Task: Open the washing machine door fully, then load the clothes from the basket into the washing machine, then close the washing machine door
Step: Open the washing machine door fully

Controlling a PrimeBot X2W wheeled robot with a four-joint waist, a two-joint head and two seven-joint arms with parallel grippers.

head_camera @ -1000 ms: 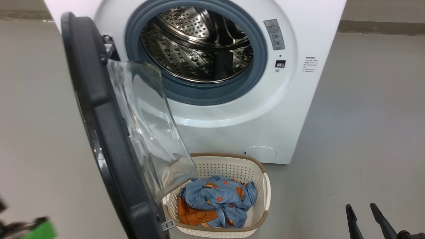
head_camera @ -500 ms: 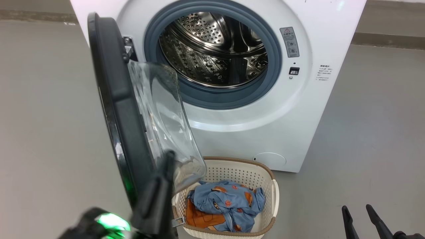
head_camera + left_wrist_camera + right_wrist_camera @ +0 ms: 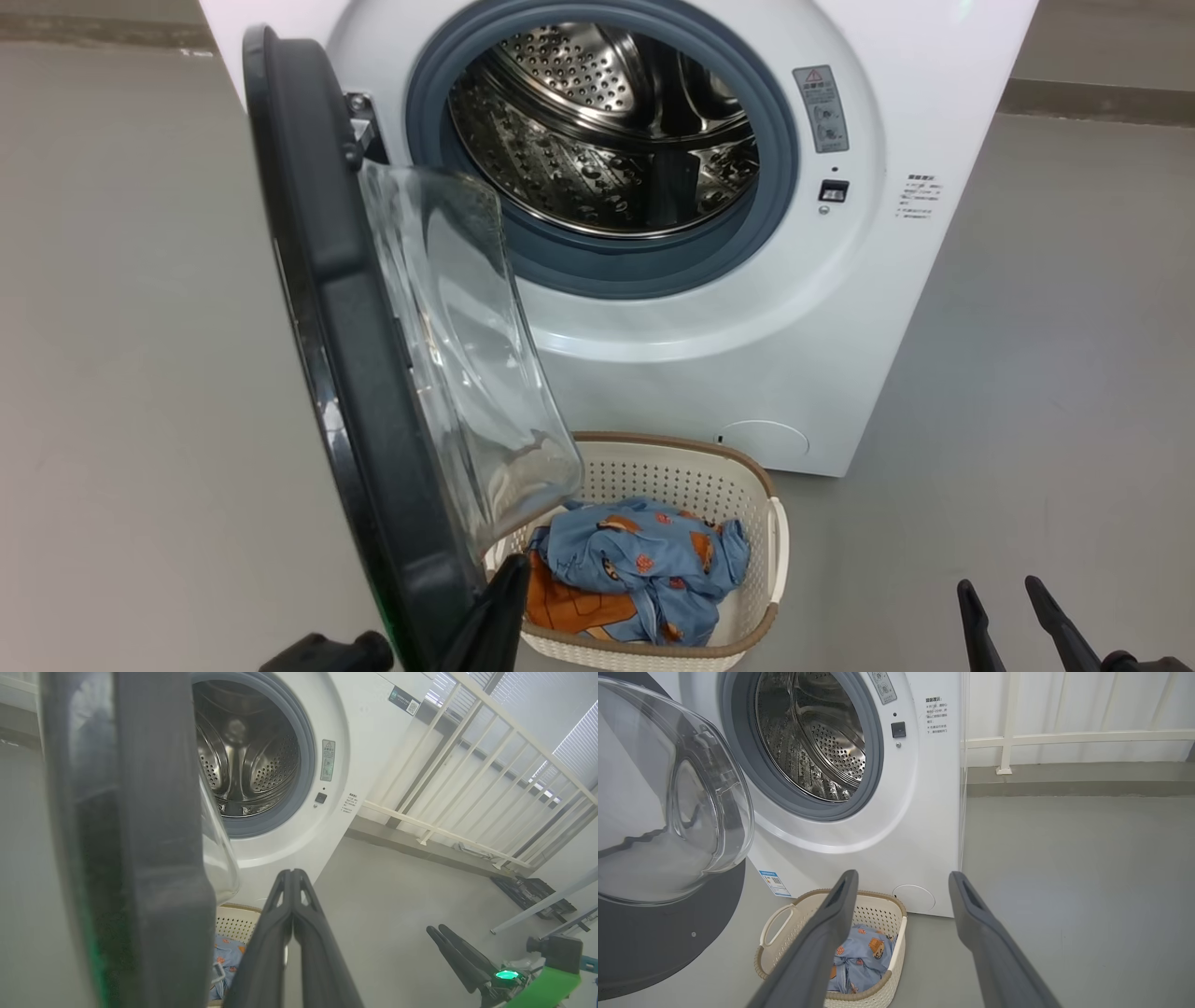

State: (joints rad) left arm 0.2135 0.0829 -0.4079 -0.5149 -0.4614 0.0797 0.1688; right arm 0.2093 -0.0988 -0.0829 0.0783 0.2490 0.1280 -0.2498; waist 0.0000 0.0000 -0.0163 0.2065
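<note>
The washing machine (image 3: 840, 308) stands with its steel drum (image 3: 607, 121) bare. The washing machine door (image 3: 355, 355) hangs open on the left, edge-on to my head, glass bowl facing right. Below it sits the basket (image 3: 752, 476) with the clothes (image 3: 644, 565): light blue printed fabric over an orange piece. My left gripper (image 3: 513, 579) is shut on nothing, close beside the door's lower inner edge; whether it touches is unclear. In the left wrist view the door (image 3: 140, 835) stands just left of the gripper (image 3: 292, 873). My right gripper (image 3: 997, 590) is open at the lower right, pointing over the basket (image 3: 784, 914) from a distance (image 3: 901, 879).
Bare grey floor (image 3: 1027, 373) lies right of the machine and left of the door. A white railing (image 3: 467, 788) runs along the wall beyond the machine's right side. A blue label (image 3: 773, 883) marks the machine's lower corner.
The head camera shifted, moving the whole picture right. My left gripper came from the far lower left to the inner side of the door's lower edge, then sank lower in view. The right gripper stays open.
</note>
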